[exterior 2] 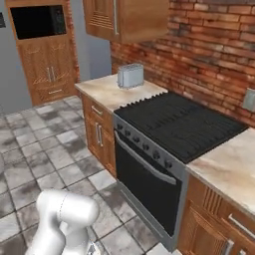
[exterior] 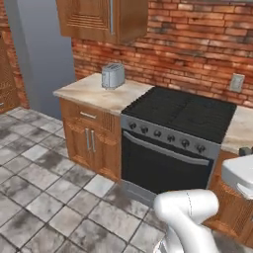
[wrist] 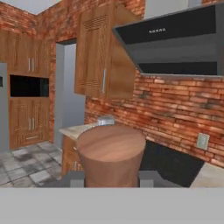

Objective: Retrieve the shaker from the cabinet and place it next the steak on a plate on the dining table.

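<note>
— What is being held at the bottom centre of the hand view?

— The shaker [wrist: 111, 154] is being gripped there: a reddish-brown wooden cylinder, upright in the frame, is being clamped between the two grey fingertips [wrist: 75, 178] of the gripper [wrist: 111, 179], one at each lower side of it.

— And what is being shown just behind it?

— A silver toaster [wrist: 105, 120] is being partly hidden by the shaker's top edge. It is being carried on a beige marbled counter [wrist: 76, 129] at centre left, and a black stove [wrist: 173, 164] is being shown at lower right.

— Higher up?

— A dark range hood [wrist: 175, 41] is being shown at upper right, with a panelled wooden wall cabinet [wrist: 103, 52] just left of it, against red brick.

— And from the base cameras?

— The white arm [exterior: 185, 217] is being seen at the lower right of the left base view — the stove and toaster are lying beyond it, at centre and upper left.
</note>
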Tool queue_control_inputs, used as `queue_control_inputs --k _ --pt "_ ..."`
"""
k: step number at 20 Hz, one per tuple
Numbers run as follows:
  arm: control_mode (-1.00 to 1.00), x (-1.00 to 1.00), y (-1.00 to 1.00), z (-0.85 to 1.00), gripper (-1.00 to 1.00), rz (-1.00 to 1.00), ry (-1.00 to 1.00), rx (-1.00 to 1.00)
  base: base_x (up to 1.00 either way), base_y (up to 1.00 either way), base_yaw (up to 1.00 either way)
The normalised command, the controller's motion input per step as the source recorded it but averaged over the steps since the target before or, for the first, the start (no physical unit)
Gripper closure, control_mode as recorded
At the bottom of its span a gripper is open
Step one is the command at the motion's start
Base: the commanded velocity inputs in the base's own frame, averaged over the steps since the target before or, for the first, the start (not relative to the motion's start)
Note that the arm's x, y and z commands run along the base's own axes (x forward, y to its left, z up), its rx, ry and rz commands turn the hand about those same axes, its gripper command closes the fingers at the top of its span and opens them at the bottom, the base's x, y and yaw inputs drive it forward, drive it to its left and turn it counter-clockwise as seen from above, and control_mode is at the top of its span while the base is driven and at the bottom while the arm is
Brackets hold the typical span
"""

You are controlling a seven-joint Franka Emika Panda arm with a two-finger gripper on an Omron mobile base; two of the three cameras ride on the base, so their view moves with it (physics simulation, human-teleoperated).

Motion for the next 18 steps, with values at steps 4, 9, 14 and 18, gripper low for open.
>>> queue_control_inputs --k 4,9,14,18 --pt "1.00 0.00 0.00 0.00 1.00 0.00 0.00 0.00 -0.01 0.00 1.00" --pt "1.00 0.00 0.00 0.00 1.00 0.00 0.00 0.00 -0.01 0.00 1.00" --pt "1.00 0.00 0.00 0.00 1.00 0.00 0.00 0.00 -0.01 0.00 1.00" --pt "1.00 0.00 0.00 0.00 1.00 0.00 0.00 0.00 -0.01 0.00 1.00"
